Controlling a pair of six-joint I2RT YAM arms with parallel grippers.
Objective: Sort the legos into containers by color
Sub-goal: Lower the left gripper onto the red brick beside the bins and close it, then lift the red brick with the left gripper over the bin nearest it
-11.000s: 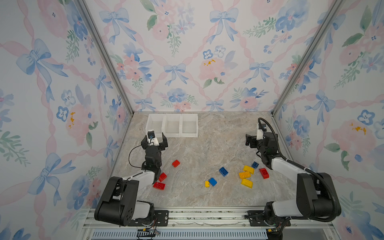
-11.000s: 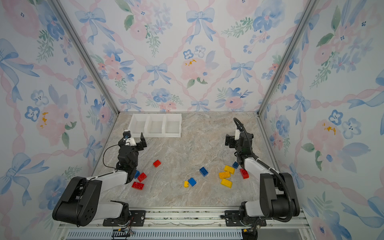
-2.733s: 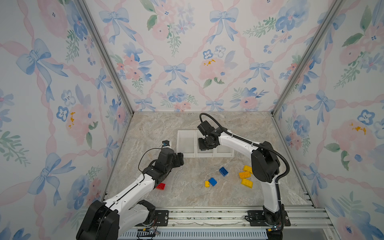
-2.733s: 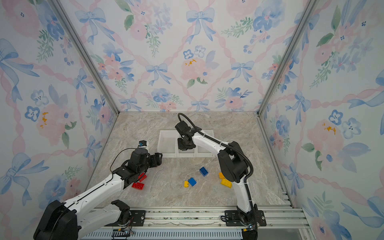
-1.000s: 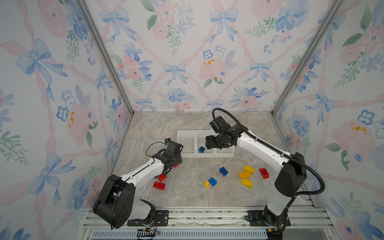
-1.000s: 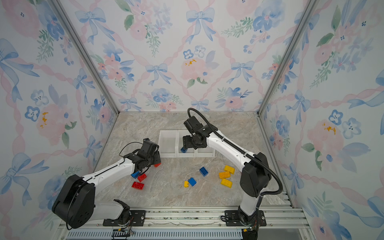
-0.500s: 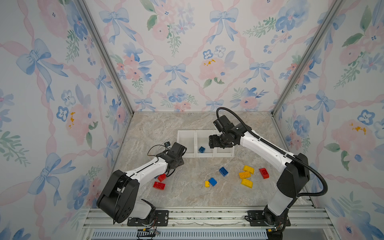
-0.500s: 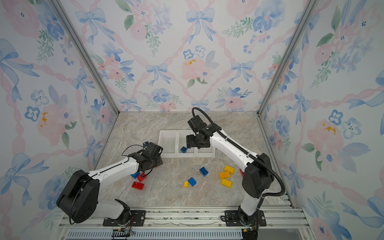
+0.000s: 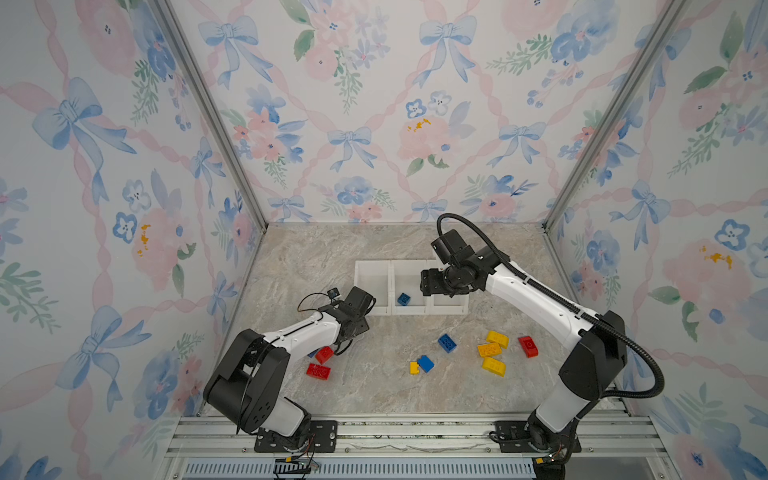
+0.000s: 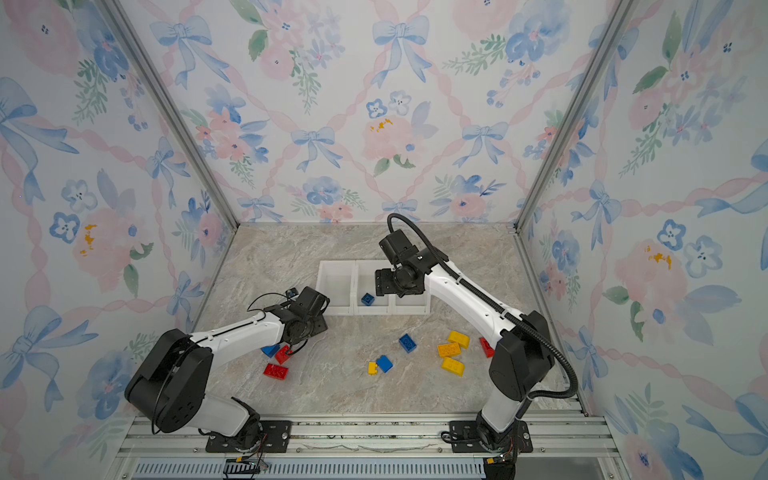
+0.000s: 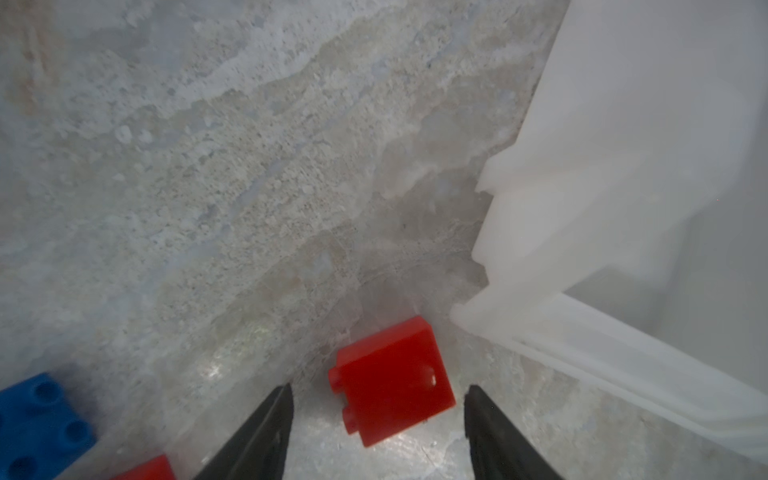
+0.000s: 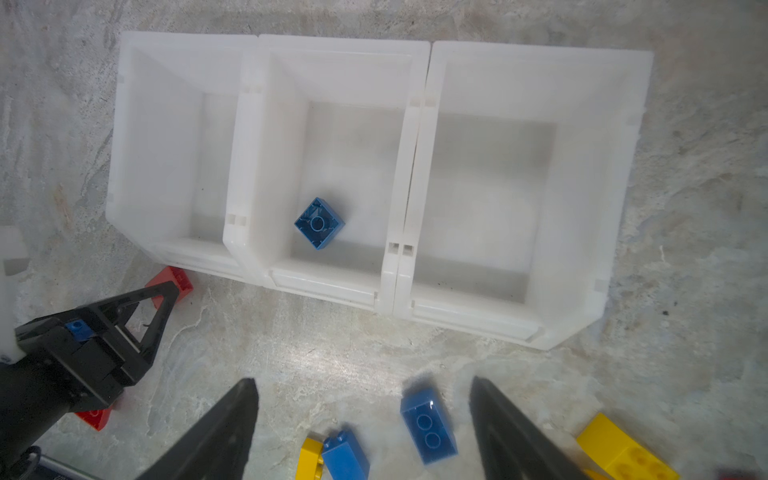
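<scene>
The tabletop (image 9: 316, 257) is a pale grey-beige stone pattern with darker veins, matt, with a few soft glints of light. Three walls (image 9: 353, 104) close it in, papered with blue bows, pink ribbons and pink and blue flowers. Slanting metal posts (image 9: 208, 116) mark the two back corners. A metal rail (image 9: 415, 432) runs along the front edge and carries both arm bases.

The three white bins (image 9: 390, 286) sit joined in a row near the middle of the table, a little toward the back. The middle one holds a single blue brick (image 9: 403, 299), which lies underside up in the right wrist view.

The left gripper (image 11: 378, 392) is low at the near left corner of the bins with its fingers spread. A red brick (image 11: 390, 380) lies on its side on the table between them, clear of both fingers and just beside the bin corner. The right gripper (image 12: 361, 382) is spread wide and holds nothing; in both top views it hangs over the middle and right bins.

The other bricks lie loose on the near half of the table. Two red ones (image 9: 318, 371) and a blue one (image 10: 270, 350) are beside and partly under the left arm. Toward the middle are a lone blue block (image 9: 446, 343) and a blue and yellow pair (image 9: 424, 363) that touch. On the right, three yellow bricks (image 9: 489, 350) cluster close together, with a red block (image 9: 528, 346) just beside them.
</scene>
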